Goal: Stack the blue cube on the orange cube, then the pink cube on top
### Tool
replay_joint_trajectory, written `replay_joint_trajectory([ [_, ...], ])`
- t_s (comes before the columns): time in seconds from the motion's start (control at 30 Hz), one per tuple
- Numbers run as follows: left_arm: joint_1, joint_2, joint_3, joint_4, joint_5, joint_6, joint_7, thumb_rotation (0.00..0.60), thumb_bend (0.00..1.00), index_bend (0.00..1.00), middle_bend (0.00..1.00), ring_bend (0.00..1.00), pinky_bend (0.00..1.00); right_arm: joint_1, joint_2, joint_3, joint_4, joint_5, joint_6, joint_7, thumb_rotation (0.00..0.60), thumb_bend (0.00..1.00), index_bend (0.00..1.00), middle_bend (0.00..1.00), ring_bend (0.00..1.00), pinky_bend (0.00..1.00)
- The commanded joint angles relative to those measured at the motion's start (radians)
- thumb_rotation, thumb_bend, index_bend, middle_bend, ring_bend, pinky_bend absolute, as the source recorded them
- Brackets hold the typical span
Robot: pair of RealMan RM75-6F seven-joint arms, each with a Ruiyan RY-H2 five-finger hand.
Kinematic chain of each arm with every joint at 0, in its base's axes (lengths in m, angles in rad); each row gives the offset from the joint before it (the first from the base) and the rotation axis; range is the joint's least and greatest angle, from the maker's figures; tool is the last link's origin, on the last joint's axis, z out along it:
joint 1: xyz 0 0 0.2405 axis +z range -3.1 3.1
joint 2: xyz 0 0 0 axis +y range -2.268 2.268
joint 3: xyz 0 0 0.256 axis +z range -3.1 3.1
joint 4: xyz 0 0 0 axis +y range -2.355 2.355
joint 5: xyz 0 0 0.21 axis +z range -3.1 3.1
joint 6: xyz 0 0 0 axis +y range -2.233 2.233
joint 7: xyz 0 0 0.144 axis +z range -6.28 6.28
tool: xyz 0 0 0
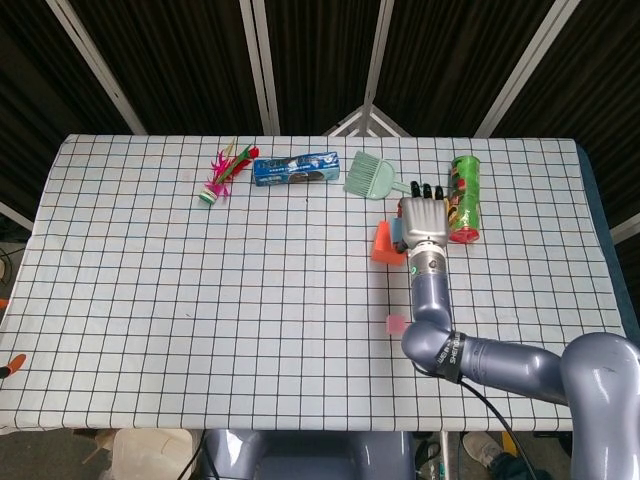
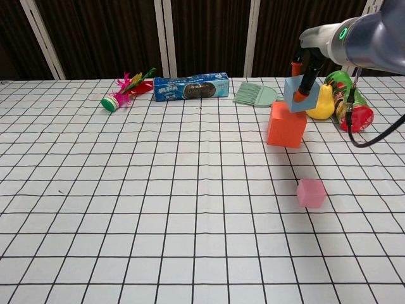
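My right hand (image 2: 306, 69) grips the blue cube (image 2: 296, 96) from above and holds it tilted over the back right edge of the orange cube (image 2: 285, 125). Whether the two cubes touch I cannot tell. The pink cube (image 2: 311, 192) lies alone on the cloth, nearer to me. In the head view the right hand (image 1: 424, 220) covers most of the blue cube, with the orange cube (image 1: 384, 244) showing to its left. There the pink cube (image 1: 394, 324) sits against the arm's edge. My left hand just shows at the left edge of that view.
A yellow pear (image 2: 322, 103) and a green can (image 2: 350, 100) lie just right of the stack. A green brush (image 2: 255, 95), a blue cookie pack (image 2: 191, 87) and a feathered shuttlecock (image 2: 123, 92) line the far edge of the table (image 2: 126, 209).
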Motion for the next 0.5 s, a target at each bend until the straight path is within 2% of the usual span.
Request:
replay_joint_trajectory([
  [0.03, -0.003, 0.0, 0.001, 0.001, 0.0, -0.008, -0.001, 0.6, 0.21, 0.22, 0.01, 0.0, 0.02, 0.01, -0.027, 0.047, -0.012, 0.04, 0.041, -0.014, 0.6, 0.83, 0.76, 0.09, 0.06, 0.0],
  [0.23, -0.004, 0.007, 0.0, 0.009, -0.003, -0.016, -0.023, 0.6, 0.21, 0.22, 0.01, 0.0, 0.02, 0.027, -0.071, 0.116, 0.011, 0.064, 0.122, -0.031, 0.6, 0.89, 0.8, 0.09, 0.08, 0.0],
  [0.37, -0.002, 0.012, -0.002, 0.012, -0.001, -0.017, -0.038, 0.6, 0.21, 0.22, 0.01, 0.0, 0.02, 0.026, -0.098, 0.159, 0.027, 0.055, 0.163, -0.014, 0.6, 0.9, 0.83, 0.09, 0.09, 0.0],
  [0.5, -0.003, 0.015, 0.001, 0.015, 0.004, -0.022, -0.048, 0.6, 0.21, 0.22, 0.01, 0.0, 0.02, 0.016, -0.118, 0.19, 0.048, 0.05, 0.158, -0.004, 0.6, 0.9, 0.83, 0.09, 0.09, 0.0],
])
